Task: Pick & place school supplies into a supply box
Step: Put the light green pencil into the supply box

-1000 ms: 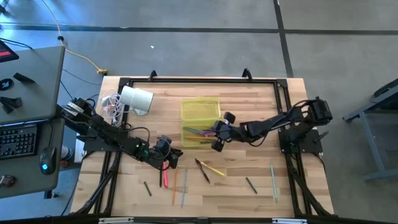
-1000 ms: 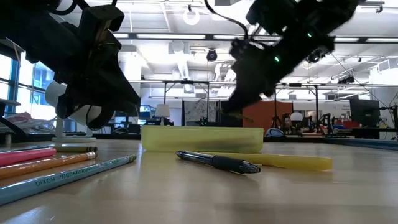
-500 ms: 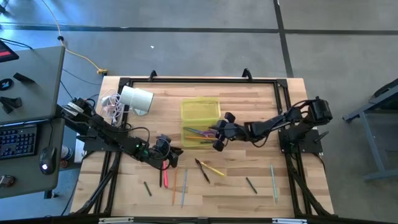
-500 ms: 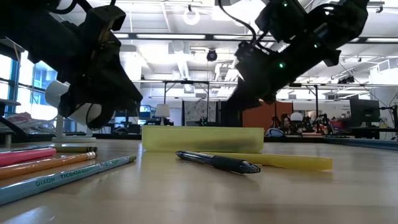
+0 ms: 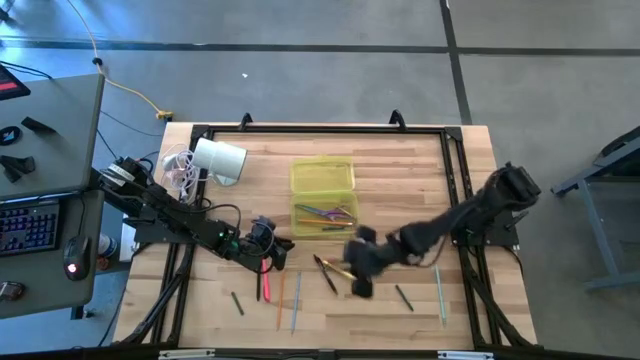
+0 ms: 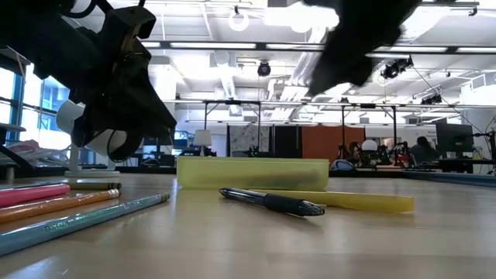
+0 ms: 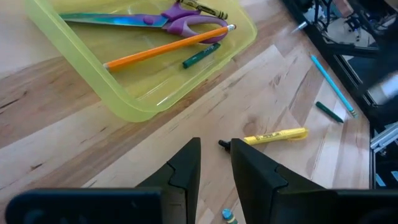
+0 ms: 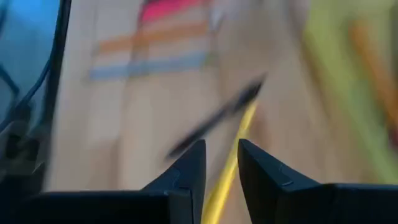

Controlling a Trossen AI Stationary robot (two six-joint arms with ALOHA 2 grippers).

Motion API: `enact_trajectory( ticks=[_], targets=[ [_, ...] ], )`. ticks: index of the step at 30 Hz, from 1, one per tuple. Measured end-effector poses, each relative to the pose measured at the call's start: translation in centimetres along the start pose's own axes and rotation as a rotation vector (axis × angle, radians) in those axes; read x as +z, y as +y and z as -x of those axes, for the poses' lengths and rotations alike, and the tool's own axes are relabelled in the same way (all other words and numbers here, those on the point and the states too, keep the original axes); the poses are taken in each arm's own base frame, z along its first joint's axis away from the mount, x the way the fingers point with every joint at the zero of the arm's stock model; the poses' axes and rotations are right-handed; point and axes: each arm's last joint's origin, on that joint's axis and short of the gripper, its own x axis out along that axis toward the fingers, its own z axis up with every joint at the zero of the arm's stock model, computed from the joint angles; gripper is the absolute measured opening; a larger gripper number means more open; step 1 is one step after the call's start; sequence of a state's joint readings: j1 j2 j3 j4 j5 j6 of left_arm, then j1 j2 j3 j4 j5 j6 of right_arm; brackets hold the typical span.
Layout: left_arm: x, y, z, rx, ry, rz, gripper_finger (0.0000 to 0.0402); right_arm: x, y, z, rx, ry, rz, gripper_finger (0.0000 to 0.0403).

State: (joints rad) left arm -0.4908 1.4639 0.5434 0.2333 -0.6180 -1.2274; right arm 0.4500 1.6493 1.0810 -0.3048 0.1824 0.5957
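Right hand (image 5: pixel 358 268) left the supply box (image 5: pixel 322 179), seemingly parted, empty.

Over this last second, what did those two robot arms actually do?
The right gripper swung away from over the supply box toward the black pen and yellow marker on the table, its fingers apart and empty. The left gripper stayed put; the supplies in the box have gained a small olive-gold crayon.
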Motion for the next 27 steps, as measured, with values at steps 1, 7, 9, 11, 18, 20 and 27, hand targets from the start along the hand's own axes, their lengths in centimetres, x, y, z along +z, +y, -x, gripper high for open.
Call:
enact_trajectory(
  ticks=[1, 7, 9, 11, 18, 20, 27],
  targets=[
    [0.0, 0.0, 0.0, 0.000, 0.001, 0.000, 0.0124, -0.5, 1.1, 0.6, 0.005, 0.050, -0.016, 0.0077],
    [0.0, 0.0, 0.0, 0.000, 0.001, 0.000, 0.0124, -5.6, 5.3, 3.5, -0.067, 0.294, -0.247, 0.0077],
    [0.0, 0.0, 0.0, 0.000, 0.001, 0.000, 0.0124, -7.7, 6.1, 4.5, -0.141, 0.350, -0.321, 0.0077],
    [0.0, 0.0, 0.0, 0.000, 0.001, 0.000, 0.0124, -9.6, 6.6, 5.6, -0.238, 0.373, -0.402, 0.0077],
    [0.0, 0.0, 0.0, 0.000, 0.000, 0.000, 0.0124, -14.0, 7.4, 8.5, -0.446, 0.382, -0.584, 0.0077],
    [0.0, 0.0, 0.0, 0.000, 0.000, 0.001, 0.0124, -14.6, 7.2, 9.1, -0.501, 0.439, -0.578, 0.0077],
    [0.0, 0.0, 0.0, -0.001, -0.001, 0.001, 0.0124, -15.6, 5.6, 10.8, -0.739, 0.588, -0.531, 0.0077]
  ],
)
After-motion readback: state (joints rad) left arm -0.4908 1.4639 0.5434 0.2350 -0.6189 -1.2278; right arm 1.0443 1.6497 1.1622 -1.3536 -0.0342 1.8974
